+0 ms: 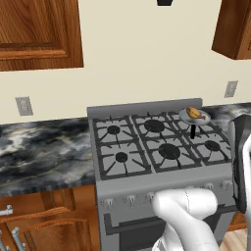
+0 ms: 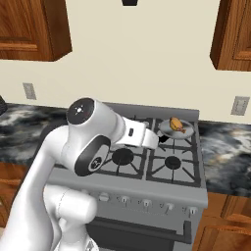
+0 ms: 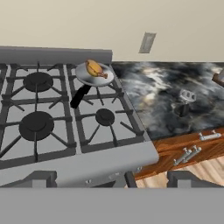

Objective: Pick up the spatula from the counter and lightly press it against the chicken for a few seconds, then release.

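Observation:
The chicken (image 3: 93, 68), a golden-brown piece, lies in a small silver pan (image 3: 104, 79) on the stove's back right burner; the pan's black handle (image 3: 80, 96) points toward me. Both base views show the chicken (image 1: 194, 112) (image 2: 176, 124) in that pan (image 1: 202, 119) (image 2: 169, 131). The spatula (image 3: 185, 101), with a grey blade and a dark handle, lies on the marble counter (image 3: 157, 96) to the right of the stove. My gripper (image 3: 113, 179) hovers over the stove's front right corner, open, with nothing between its fingertips (image 3: 43, 178). It is well short of both spatula and pan.
The gas stove (image 1: 147, 169) has several black grates and a row of knobs along its front. Dark marble counter (image 1: 44, 152) runs on both sides, over wooden cabinets with metal handles (image 3: 188, 154). A wall outlet (image 3: 148, 42) is above the right counter, and a brown object (image 3: 219, 78) at its far edge.

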